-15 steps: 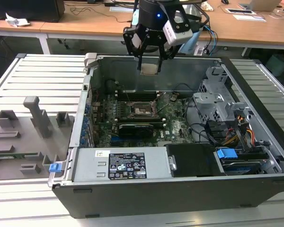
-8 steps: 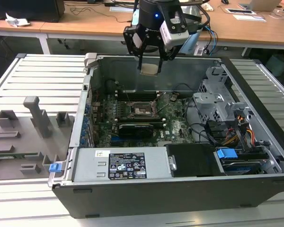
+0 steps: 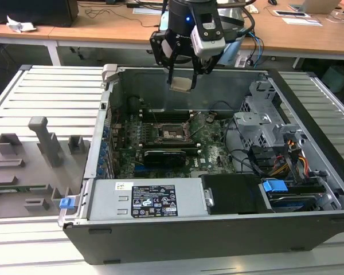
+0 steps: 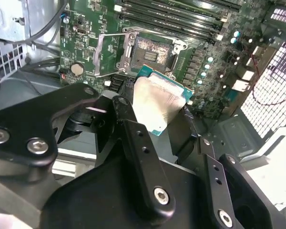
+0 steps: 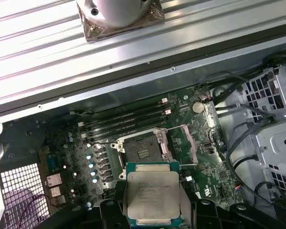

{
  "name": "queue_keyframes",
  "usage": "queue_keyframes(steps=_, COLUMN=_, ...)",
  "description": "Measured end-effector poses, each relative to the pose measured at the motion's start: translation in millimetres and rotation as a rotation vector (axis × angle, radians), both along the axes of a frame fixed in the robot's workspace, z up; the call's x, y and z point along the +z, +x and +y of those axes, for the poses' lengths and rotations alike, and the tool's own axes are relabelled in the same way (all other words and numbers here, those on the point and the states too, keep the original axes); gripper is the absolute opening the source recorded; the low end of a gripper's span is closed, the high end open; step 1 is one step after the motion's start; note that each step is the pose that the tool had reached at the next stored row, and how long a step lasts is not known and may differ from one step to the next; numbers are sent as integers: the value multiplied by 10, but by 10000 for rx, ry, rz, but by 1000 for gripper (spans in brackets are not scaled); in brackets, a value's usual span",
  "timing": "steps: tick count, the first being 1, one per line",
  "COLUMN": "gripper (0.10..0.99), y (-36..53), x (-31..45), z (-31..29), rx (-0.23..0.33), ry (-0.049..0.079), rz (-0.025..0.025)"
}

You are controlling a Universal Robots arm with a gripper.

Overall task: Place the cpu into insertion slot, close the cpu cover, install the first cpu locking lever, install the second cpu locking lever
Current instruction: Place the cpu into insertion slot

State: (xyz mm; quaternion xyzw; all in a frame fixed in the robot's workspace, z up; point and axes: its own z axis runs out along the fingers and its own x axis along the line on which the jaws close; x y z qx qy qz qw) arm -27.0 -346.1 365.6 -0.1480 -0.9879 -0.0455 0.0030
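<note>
My gripper hangs above the open computer case, shut on the cpu, a flat square chip with a silver-grey top. Both wrist views show the cpu pinched at its two sides between the black fingers, held level and well above the board. The insertion slot lies bare below it on the green motherboard, its dark centre exposed. The cpu cover stands swung open beside the slot.
Long black memory slots run beside the socket. A long black card sits in front of it. The power supply, a metal drive cage and cables fill the case. A grey fixture tray lies at the exterior view's left.
</note>
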Motion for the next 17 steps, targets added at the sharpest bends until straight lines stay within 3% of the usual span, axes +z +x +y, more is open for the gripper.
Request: queue_keyframes(steps=17, gripper=529, y=0, x=-9, z=0, rx=-1517, ry=1, rz=0)
